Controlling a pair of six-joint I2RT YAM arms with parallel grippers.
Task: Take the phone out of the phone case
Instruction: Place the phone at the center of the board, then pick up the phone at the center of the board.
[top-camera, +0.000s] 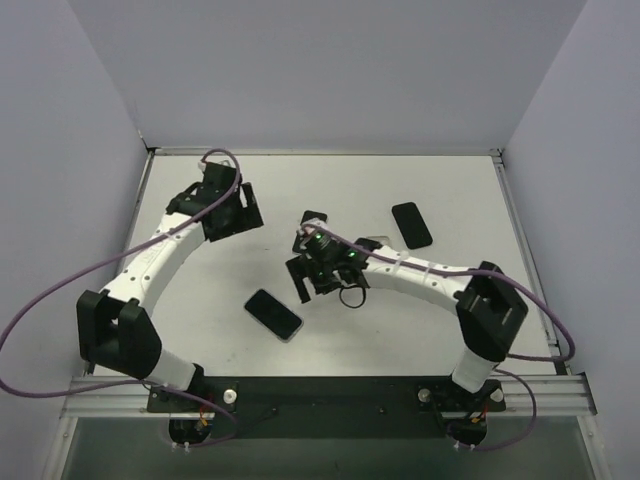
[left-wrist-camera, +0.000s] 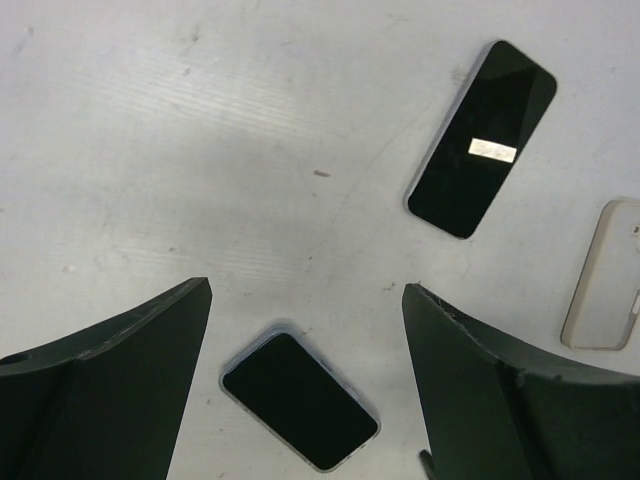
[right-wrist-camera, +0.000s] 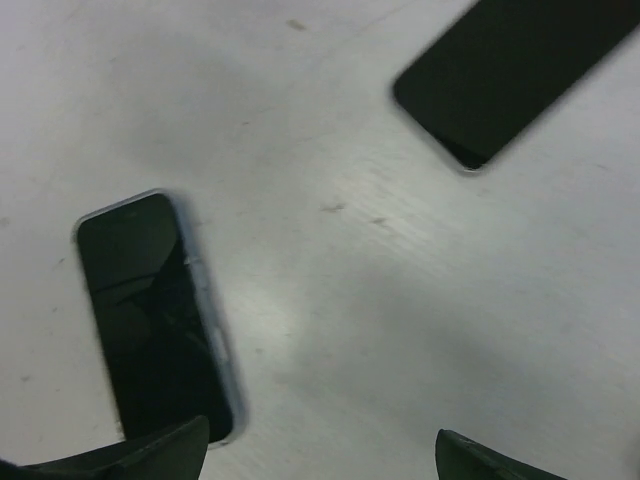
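A black phone in a clear case lies flat on the white table, screen up. It shows between my left fingers in the left wrist view and at the lower left of the right wrist view. My left gripper is open and empty, held above the table behind and a little left of the phone. My right gripper is open and empty, just right of the phone, not touching it.
A bare black phone lies at the back right. Another dark phone lies behind my right gripper. An empty clear case lies near the right arm. Grey walls enclose the table.
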